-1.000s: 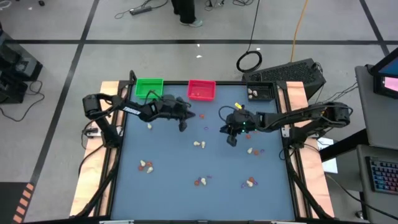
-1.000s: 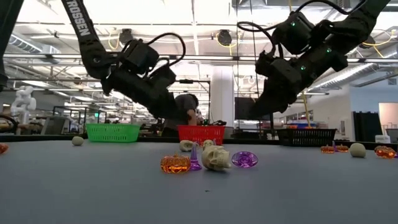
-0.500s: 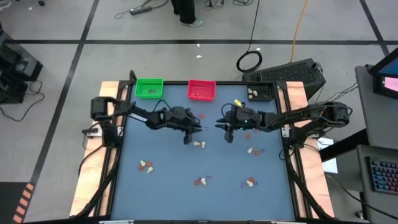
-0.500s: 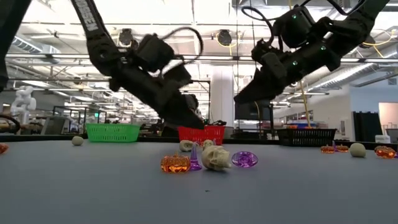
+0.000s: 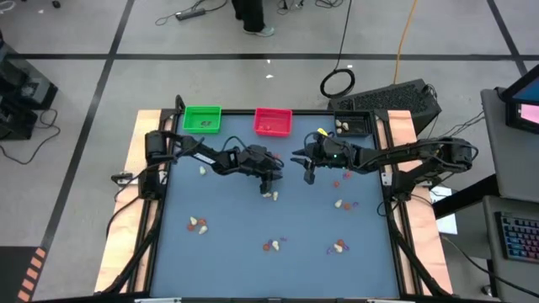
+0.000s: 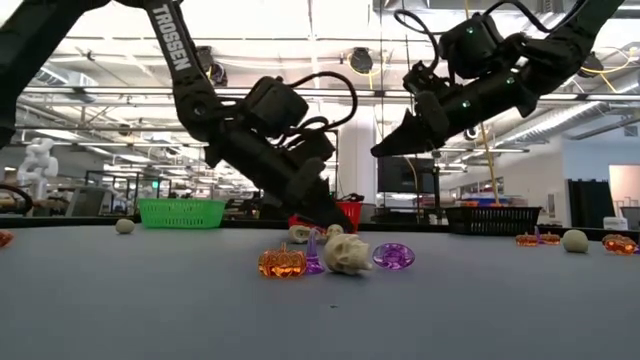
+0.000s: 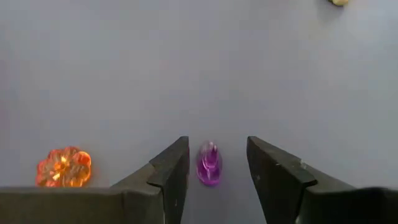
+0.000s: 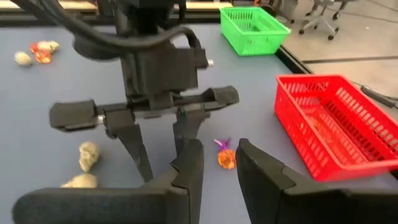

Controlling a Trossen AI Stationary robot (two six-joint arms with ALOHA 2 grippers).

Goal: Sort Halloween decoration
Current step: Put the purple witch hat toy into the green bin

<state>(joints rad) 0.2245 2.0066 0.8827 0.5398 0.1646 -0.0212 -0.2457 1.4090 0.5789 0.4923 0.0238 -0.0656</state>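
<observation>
Tiny cream, orange and purple trinkets lie scattered on the blue-grey table [image 5: 227, 244]. My left gripper [image 5: 270, 178] hangs low over the table's middle, open. In its wrist view a purple trinket [image 7: 209, 164] lies on the table in line between the two fingers [image 7: 171, 171], untouched, with an orange pumpkin [image 7: 63, 168] beside it. A cream trinket [image 5: 269, 195] lies just near of this gripper. My right gripper [image 5: 307, 177] hovers higher, right of centre, open and empty [image 8: 217, 165], pointing toward my left gripper [image 8: 158, 146].
Green tray [image 5: 202, 119], red tray [image 5: 273, 122] and black tray [image 5: 352, 126] stand along the far edge. More trinket groups lie near left [image 5: 198, 224], near centre [image 5: 271, 246], near right [image 5: 338, 247] and right [image 5: 341, 203]. A person stands beyond the table [image 5: 251, 15].
My left gripper has gone down and toward the table's right and near side, ending low over the middle trinkets. My right gripper has tipped up from steeply downward to nearly level and drawn a little toward the far edge. No trinket has moved.
</observation>
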